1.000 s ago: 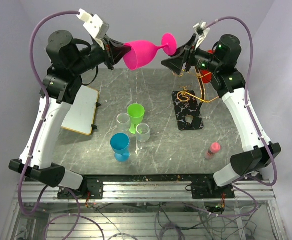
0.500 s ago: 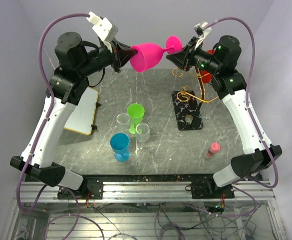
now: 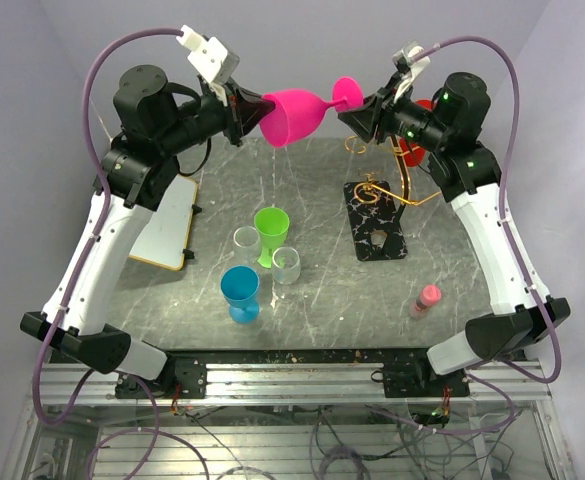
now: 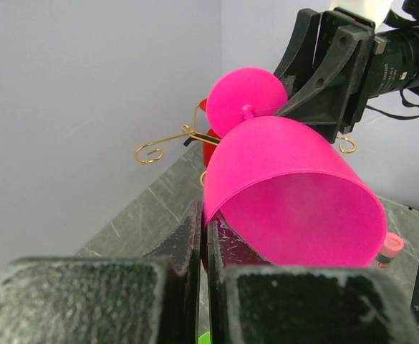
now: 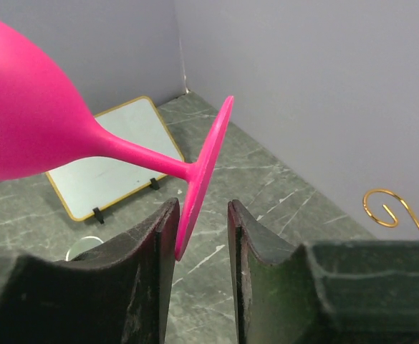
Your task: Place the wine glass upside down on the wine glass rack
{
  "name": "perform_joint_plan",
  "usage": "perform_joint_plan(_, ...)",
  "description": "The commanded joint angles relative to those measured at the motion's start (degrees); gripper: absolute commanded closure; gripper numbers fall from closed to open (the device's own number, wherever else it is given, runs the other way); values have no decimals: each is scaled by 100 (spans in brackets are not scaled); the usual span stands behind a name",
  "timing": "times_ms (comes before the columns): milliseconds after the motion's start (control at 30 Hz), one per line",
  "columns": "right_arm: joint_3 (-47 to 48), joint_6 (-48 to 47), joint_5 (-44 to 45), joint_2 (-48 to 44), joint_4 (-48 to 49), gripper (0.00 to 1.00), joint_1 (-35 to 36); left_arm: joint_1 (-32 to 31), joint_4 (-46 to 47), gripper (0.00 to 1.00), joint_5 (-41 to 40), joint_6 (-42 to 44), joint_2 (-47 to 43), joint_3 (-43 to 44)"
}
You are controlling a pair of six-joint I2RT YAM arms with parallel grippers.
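Surface – dark grey marbled table (image 3: 332, 300), white veining, under pale lilac walls (image 3: 292, 40) that close in the far side and both flanks

Items I count on it:
- framed board (image 3: 162, 225), far left, propped at a tilt
- green cup (image 3: 271, 232), centre, with two clear cups (image 3: 246, 240) just beside it
- blue cup (image 3: 240, 293), nearer to me
- small pink bottle (image 3: 427, 298), near right
- wine glass rack (image 3: 375, 220), right of centre, gold wire rising from its black marbled base, a red item hung on it

Wine glass (image 3: 297, 112) – bright pink, in the air above the far edge of the table, lying roughly level, bowl to the left and foot to the right, well apart from the rack

Left arm – raised high, elbow bent, wrist reaching in toward the middle. Left gripper (image 3: 257, 108) is pinched tight on the rim of the bowl; from its wrist view I see the fingers (image 4: 188, 236) nearly meeting, with the wall of the bowl between them

Right arm – mirrors it, reaching in from the right. Right gripper (image 3: 354, 108) straddles the foot of the glass, jaws at a narrow gap. From its wrist view, the disc sits edge-on close to the left-hand finger (image 5: 152, 244), with clear space before the other one, so I read it as not clamped
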Motion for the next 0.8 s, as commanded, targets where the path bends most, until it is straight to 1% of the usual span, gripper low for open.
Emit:
perform_joint_plan(0, 130, -236, 95, -209, -96, 66, -19, -14, -10, 93, -79, -22, -65, -52)
perform_joint_plan(67, 156, -253, 83, -211, -110, 67, -25, -14, -14, 93, -69, -11, -72, -69)
perform_joint_plan(233, 194, -175, -26, -172, -48, 78, -30, -21, -53, 93, -35, 30, -74, -110)
perform_joint_plan(433, 174, -46, 82, -123, 31, 99, -36, -20, -116, 93, -10, 22, -96, -192)
perform_joint_plan(467, 164, -48, 91, -121, 30, 100, -58, -19, -127, 91, -26, 16, -104, -208)
perform_joint_plan(500, 158, -63, 110, -135, 27, 100, -75, -21, -127, 87, -37, -12, -120, -226)
perform_joint_plan(533, 137, -80, 139, -149, 21, 100, -95, -19, -130, 81, -36, -20, -130, -229)
perform_joint_plan(667, 96, -158, 372, -267, -57, 100, -293, -12, -167, 49, -45, -132, -225, -250)
perform_joint_plan(733, 58, -209, 540, -345, -83, 100, -470, -11, -227, 39, -62, -127, -297, -276)
perform_joint_plan(767, 28, -223, 612, -413, -93, 100, -555, -6, -265, 35, -72, -89, -358, -293)
